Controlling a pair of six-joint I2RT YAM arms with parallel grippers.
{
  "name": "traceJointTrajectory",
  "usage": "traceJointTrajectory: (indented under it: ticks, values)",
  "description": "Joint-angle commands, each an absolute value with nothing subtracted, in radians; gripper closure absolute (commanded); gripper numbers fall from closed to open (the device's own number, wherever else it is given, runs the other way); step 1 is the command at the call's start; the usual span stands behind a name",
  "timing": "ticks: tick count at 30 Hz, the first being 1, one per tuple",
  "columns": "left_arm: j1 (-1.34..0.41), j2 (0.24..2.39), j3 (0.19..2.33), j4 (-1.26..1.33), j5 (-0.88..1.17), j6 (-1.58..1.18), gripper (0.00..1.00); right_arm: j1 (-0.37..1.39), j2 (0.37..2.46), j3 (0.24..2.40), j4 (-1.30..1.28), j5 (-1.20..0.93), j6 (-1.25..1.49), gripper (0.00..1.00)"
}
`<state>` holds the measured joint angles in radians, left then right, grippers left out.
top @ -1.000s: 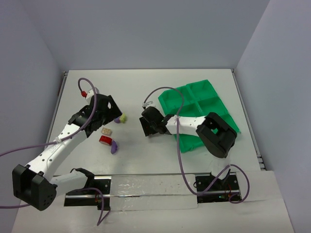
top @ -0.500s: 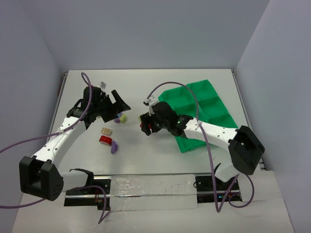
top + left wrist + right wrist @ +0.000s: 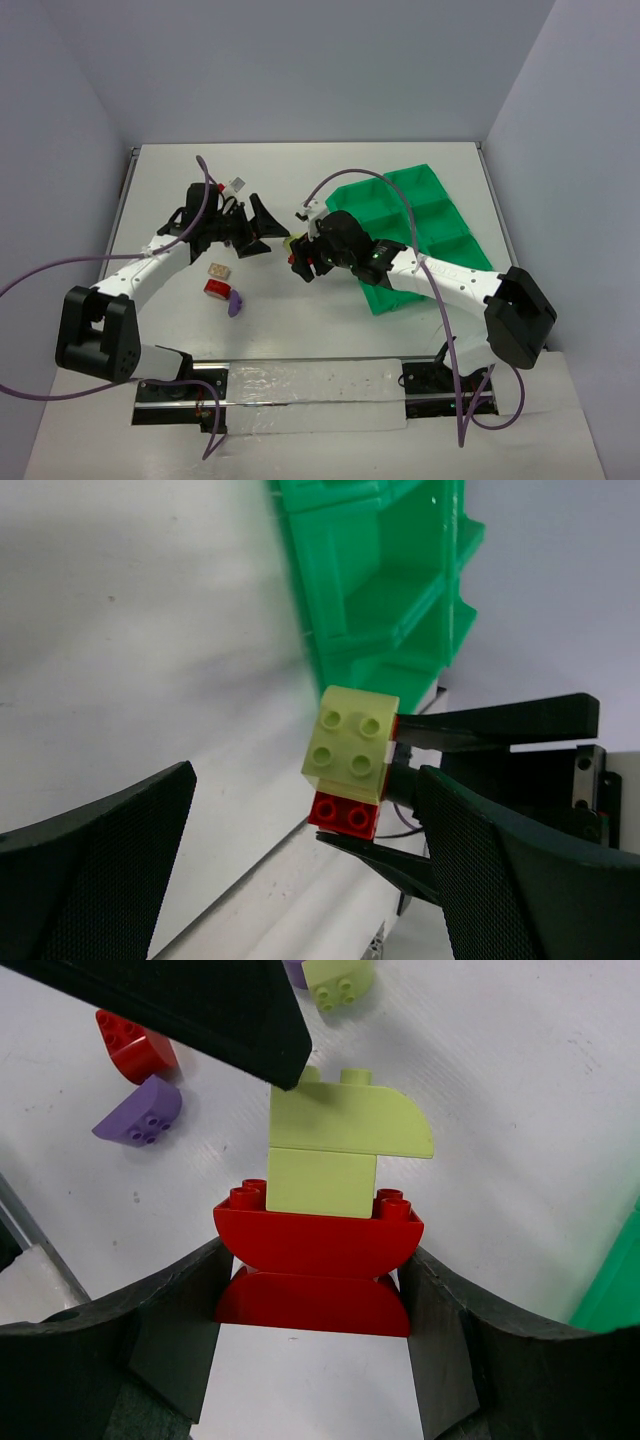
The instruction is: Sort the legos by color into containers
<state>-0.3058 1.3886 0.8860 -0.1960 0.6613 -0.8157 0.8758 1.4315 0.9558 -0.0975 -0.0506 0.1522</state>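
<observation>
The stack of hard plastic toy bricks (image 3: 320, 1175), pale yellow-green pieces pressed onto curved red ones, hangs just off the left edge of the bright green plastic compartment tray (image 3: 440, 215), apparently clear of the tabletop. The right gripper (image 3: 299, 260) is clamped on the stack's red base, one finger on each side, leaving the yellow-green half bare. The left gripper (image 3: 272, 232) faces the stack from the side away from the tray, spread wide and holding nothing. One of its fingers sits right at the top of the stack; whether it touches cannot be told. These bricks should be light, rigid and glossy, so nothing will crush. Smooth walls can slide under the pads, though, and the studs hold firmly. The best hold looks to be the flat opposite walls of the square yellow-green brick, not the rounded piece above it. Well to the left of the tray, a cream brick (image 3: 218, 269), a red brick (image 3: 216, 288) and a purple curved brick (image 3: 236, 303) lie loose on the smooth white tabletop (image 3: 330, 175). Both arms meet between those bricks and the tray, so room for a pull looks tight. Plain pale walls (image 3: 300, 70) enclose the table.
</observation>
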Motion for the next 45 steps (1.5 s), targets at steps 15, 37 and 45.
traceJointTrajectory:
  ticks: [15, 37, 45]
  values:
    - [-0.351, 1.469, 0.854, -0.017, 0.933, -0.792, 0.03, 0.894, 1.396, 0.966, -0.066, -0.058, 0.136, 0.57]
    - [-0.358, 1.503, 0.917, -0.028, 0.93, -0.804, 1.0, 0.895, 1.41, 0.952, -0.067, 0.01, 0.145, 0.57]
    - [-0.165, 1.355, 0.811, 0.05, 0.892, -0.908, 1.0, 0.892, 1.399, 0.883, -0.033, 0.036, 0.175, 0.59]
